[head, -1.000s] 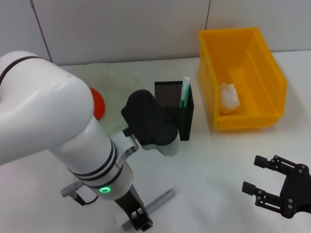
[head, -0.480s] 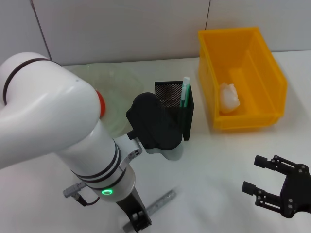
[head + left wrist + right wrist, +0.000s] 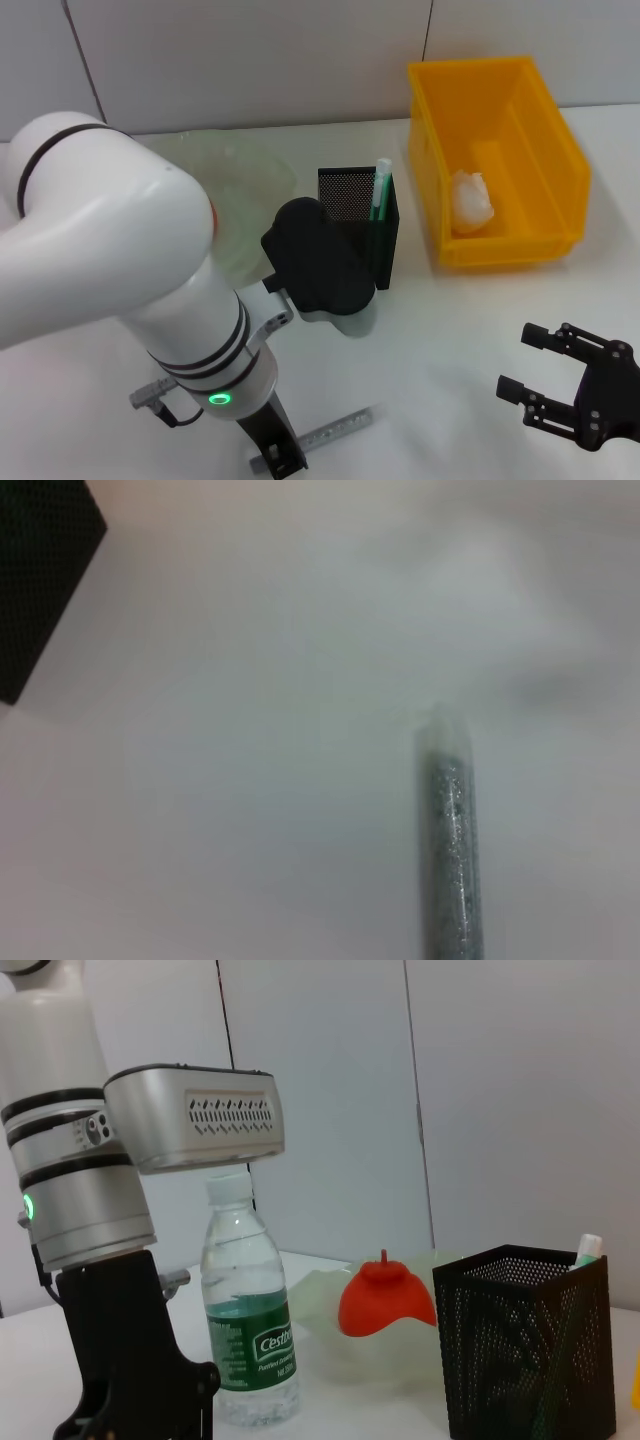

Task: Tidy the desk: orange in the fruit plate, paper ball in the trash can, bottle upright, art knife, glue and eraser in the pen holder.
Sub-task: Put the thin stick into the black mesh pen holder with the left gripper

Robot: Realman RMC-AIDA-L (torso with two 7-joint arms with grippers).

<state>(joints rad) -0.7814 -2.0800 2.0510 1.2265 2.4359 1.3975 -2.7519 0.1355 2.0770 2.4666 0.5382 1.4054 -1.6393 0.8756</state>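
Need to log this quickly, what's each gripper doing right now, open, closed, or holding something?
Left gripper: low at the near table edge, shut on the grey art knife.
Right gripper: open, holding nothing, idle above the table.

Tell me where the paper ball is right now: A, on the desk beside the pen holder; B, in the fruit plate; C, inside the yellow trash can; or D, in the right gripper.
C: the head view shows the paper ball lying on the floor of the trash can, well away from the right gripper.
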